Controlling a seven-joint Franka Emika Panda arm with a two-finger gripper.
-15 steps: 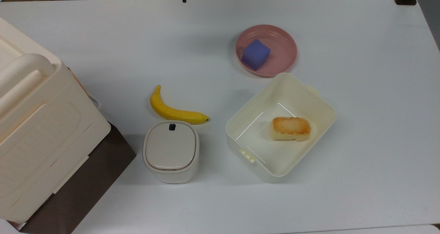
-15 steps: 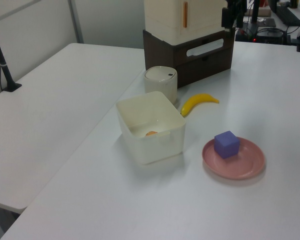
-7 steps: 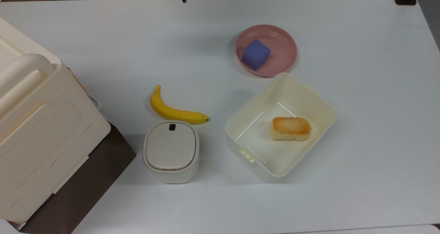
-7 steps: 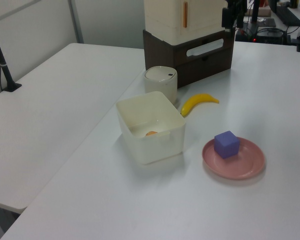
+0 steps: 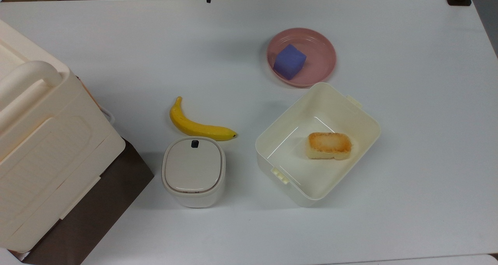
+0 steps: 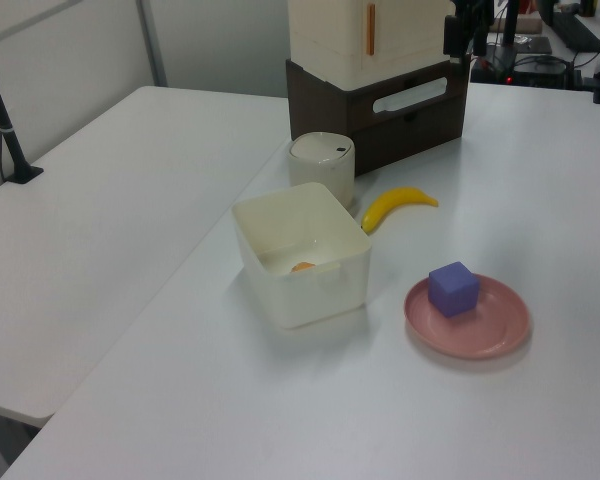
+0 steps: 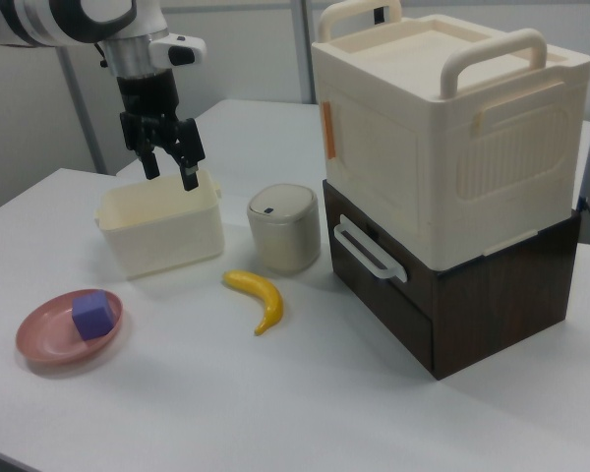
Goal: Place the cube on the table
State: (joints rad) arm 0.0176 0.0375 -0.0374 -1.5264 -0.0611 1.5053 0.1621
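Cube point(image 5: 289, 61) sits on pink plate point(image 5: 321, 51), nr table's point(image 5: 408, 121) far edge in top view, beside the cream box point(image 5: 362, 117). Gripper point(image 7: 170, 170) hangs above the box in right view, jaws fully open w/ nothing held.

The table point(image 5: 408, 101) is smooth, white and faintly sheened. The cube point(image 5: 289, 61) looks matt, the pink plate point(image 5: 323, 51) smooth plastic. At lower centre of the top view, the cream box point(image 5: 365, 117) is glossy plastic; the bread-like block point(image 5: 329, 145) inside looks rough and toasted.
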